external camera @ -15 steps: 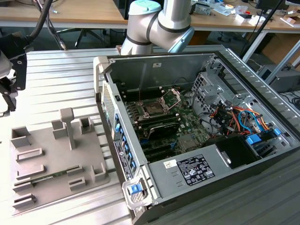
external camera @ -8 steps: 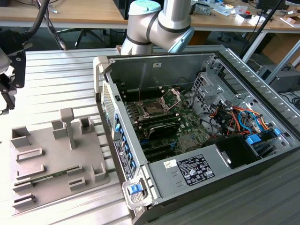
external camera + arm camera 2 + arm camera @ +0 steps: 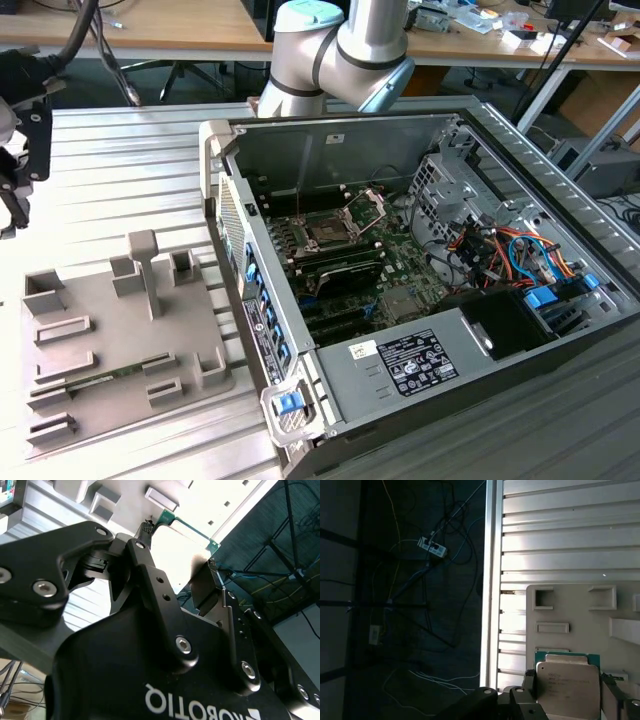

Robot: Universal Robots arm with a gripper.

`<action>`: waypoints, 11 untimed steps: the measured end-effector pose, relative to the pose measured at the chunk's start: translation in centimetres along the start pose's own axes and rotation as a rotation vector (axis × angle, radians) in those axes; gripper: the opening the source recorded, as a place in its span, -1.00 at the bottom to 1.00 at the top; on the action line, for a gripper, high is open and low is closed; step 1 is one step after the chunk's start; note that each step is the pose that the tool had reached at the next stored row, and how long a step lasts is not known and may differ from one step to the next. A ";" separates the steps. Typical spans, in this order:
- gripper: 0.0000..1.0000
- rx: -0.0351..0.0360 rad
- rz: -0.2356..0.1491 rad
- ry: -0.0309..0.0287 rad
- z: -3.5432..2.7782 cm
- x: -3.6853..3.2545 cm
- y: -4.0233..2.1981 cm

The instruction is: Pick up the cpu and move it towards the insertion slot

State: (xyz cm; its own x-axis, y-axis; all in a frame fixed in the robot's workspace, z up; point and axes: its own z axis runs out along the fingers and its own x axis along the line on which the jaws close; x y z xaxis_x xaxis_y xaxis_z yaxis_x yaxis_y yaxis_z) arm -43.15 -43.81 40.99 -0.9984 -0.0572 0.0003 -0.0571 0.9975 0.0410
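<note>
The cpu (image 3: 567,686), a small square chip with a pale metal top and a green rim, sits between my gripper's (image 3: 568,692) two black fingers. In the second wrist view the same cpu (image 3: 186,539) glows white between the fingertips (image 3: 145,530), and my gripper (image 3: 178,551) is shut on it. In the exterior view my gripper (image 3: 18,170) hangs at the far left, above the table and left of the grey tray (image 3: 110,330). The insertion slot (image 3: 328,230), with its wire bracket raised, lies inside the open computer case, well to the exterior view's right of my gripper.
The open computer case (image 3: 420,300) holds cables, a drive cage and a power supply. Upright blocks and a post (image 3: 147,265) stand on the grey tray (image 3: 570,610). The ribbed aluminium table (image 3: 560,540) ends beside the gripper, with floor cables beyond.
</note>
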 end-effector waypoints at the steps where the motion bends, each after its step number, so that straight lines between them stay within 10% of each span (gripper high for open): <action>1: 0.09 0.0000 0.000 0.0000 -0.11 0.00 0.01; 11: 0.09 0.0000 0.000 0.0000 -0.32 -0.40 -0.01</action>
State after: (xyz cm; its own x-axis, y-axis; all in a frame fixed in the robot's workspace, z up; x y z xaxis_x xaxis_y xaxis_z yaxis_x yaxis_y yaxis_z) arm -42.75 -43.81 41.31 -0.9984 -0.0572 0.0003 -0.0571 0.9975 0.0410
